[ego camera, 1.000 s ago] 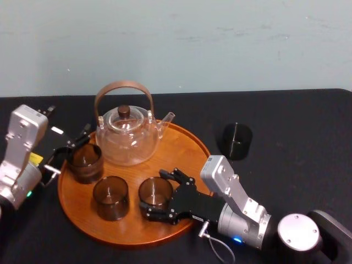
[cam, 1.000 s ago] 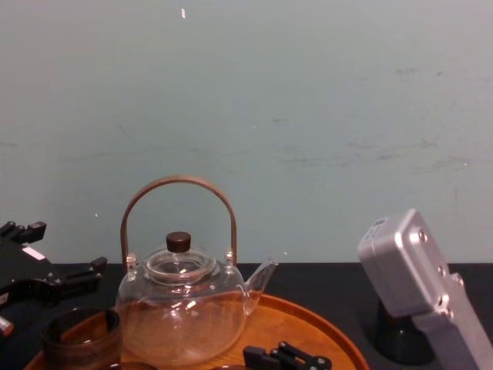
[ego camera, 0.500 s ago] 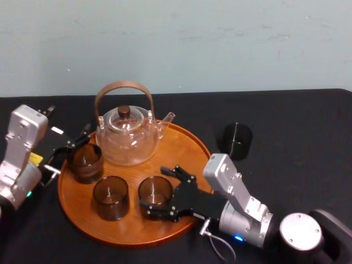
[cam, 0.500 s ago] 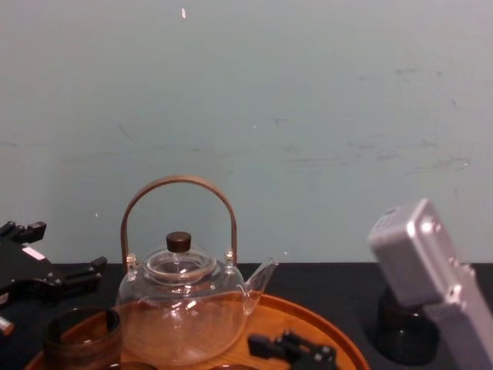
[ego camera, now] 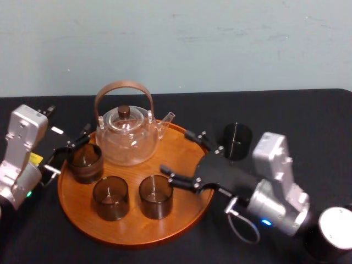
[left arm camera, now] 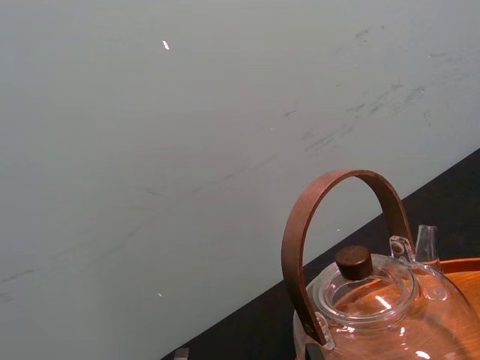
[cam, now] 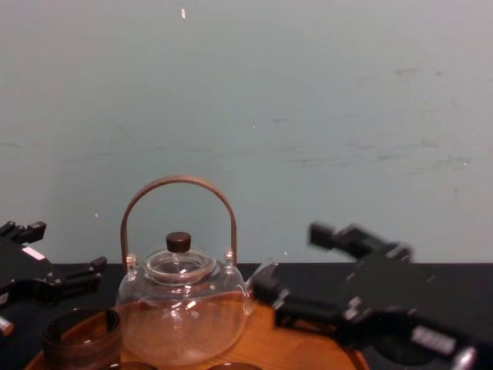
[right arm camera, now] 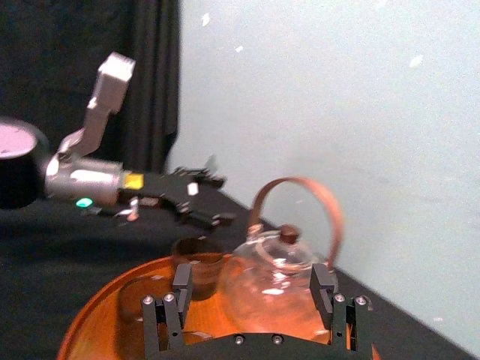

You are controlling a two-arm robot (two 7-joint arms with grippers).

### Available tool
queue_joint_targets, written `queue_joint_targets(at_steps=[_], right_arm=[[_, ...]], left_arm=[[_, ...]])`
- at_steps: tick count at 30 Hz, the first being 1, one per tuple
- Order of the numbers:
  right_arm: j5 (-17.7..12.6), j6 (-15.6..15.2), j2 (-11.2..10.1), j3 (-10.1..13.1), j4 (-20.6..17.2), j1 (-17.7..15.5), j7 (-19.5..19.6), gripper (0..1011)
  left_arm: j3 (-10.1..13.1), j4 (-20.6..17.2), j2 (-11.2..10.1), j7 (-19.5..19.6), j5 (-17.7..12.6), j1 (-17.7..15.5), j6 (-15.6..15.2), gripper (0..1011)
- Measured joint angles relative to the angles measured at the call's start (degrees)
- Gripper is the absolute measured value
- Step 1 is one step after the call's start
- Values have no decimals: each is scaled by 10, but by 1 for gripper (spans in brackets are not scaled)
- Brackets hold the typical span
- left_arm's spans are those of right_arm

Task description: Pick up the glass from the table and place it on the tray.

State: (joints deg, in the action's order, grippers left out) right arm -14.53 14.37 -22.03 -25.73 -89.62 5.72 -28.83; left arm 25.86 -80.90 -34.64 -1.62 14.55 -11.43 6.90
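Right hand [ego camera: 175, 150] is open and empty. A second ago its fingers straddled the near-right glass [ego camera: 155, 195], and half a second ago they were backing off it low. Now the hand is raised and drawn back to the right, fingers spread above the right part of the tray [ego camera: 137, 240], touching nothing. In the right wrist view the same hand [right arm camera: 251, 289] has both fingers wide with nothing between them. In the chest view it [cam: 296, 266] hangs just right of the teapot [cam: 179, 312].

The near-right glass has not shifted across these moments. It stands upright on the near right of the tray, well inside the rim and clear of the fingers. We read this as release done, this glass placed, and the hand retreating.

Left hand [ego camera: 69, 149] is unchanged at the tray's left edge, fingers apart beside the far-left glass [ego camera: 85, 161]. We cannot tell whether they touch it.

The placed glass is short, straight-walled, smoky brown and see-through, mouth up, and looks empty. A matching near-middle glass [ego camera: 110, 197] stands just to its left, apart from it. The teapot sits on the far side of the tray.

A fourth glass [ego camera: 237, 141], darker-looking, stands on the black table [ego camera: 308, 121] right of the tray, off the rim and far of the right hand. Our guess is that it goes next if the job continues.
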Motion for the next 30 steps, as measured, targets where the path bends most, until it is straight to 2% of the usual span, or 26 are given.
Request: queue_joint_targets(at_steps=[6, 14, 24, 30], right_arm=[[-13, 6, -16, 42, -20, -26, 25, 1002], [0, -5, -24, 102, -12, -64, 83, 1002], [20, -26, -19, 147, 25, -80, 125, 1002], [27, -32, -10, 161, 40, -78, 131, 1002]], left_arm=[[0, 0, 0, 0, 0, 0, 0, 1001], [0, 0, 0, 0, 0, 0, 0, 1001], [0, 0, 0, 0, 0, 0, 0, 1001], [0, 0, 0, 0, 0, 0, 0, 1001]])
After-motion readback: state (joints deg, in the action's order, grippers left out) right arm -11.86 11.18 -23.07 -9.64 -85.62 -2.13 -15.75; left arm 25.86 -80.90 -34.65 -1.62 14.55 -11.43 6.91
